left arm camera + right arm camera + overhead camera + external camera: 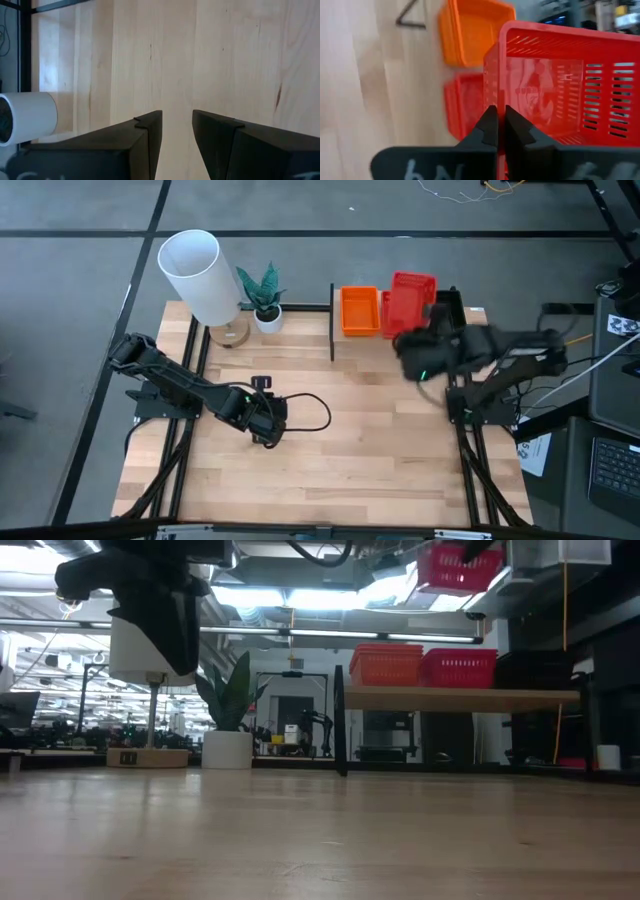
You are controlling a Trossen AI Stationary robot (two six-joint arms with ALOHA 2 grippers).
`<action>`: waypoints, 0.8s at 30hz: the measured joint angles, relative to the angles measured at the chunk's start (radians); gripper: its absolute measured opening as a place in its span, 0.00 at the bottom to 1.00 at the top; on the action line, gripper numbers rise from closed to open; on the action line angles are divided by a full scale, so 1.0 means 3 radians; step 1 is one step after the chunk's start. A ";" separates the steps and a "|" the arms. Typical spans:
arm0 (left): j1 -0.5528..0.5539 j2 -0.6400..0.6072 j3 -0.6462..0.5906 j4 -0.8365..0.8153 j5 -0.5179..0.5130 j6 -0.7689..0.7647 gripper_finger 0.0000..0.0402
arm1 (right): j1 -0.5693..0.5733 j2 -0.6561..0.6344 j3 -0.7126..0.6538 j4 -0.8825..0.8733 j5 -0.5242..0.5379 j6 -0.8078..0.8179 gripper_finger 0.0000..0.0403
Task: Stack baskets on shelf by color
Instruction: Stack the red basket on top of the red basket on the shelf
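Observation:
My right gripper (500, 125) is shut on a red mesh basket (412, 292) and carries it in the air above the shelf (460, 698); the low view shows this basket (455, 568) high over the shelf. On the plank sit an orange stack (385, 665), a red stack (458, 668) and dark baskets (535, 668), resting on their bottoms. In the right wrist view the orange stack (475, 32) and the red stack (465, 105) lie below the carried basket. My left gripper (176, 135) is open, well above bare tabletop near the table's middle (265, 420). My right gripper pinches one side wall of the red basket at its rim (492, 85), one finger inside (517, 130) and one outside. The basket is lifted clear of the shelf and sits tilted in the hold, its open side turned toward the camera.
A white cylinder lamp (195, 275) on a wooden base and a small potted plant (265, 300) stand at the table's far left. A black cable (310, 410) loops beside the left gripper. Bare wood tabletop (370, 450) spreads across the near half.

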 joint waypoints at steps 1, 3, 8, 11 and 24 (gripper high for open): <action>0.0000 0.0000 0.0000 0.0009 0.0000 0.0001 0.25 | -0.0153 -0.0072 0.0002 0.0021 -0.0127 -0.0232 0.00; 0.0011 0.0000 0.0000 0.0027 0.0003 0.0001 0.25 | -0.0483 -0.0182 -0.0006 0.0086 -0.0493 -0.0566 0.00; 0.0075 0.0000 0.0000 0.0104 -0.0001 0.0000 0.25 | -0.1184 -0.0313 -0.0319 0.0352 -0.1183 -0.1159 0.00; 0.0123 0.0000 0.0000 0.0121 0.0000 0.0000 0.25 | -0.1423 -0.0309 -0.0533 0.0647 -0.1268 -0.1602 0.00; 0.0280 0.0000 0.0000 0.0117 0.0003 0.0001 0.25 | -0.1970 -0.0303 -0.0849 0.1054 -0.1939 -0.1904 0.00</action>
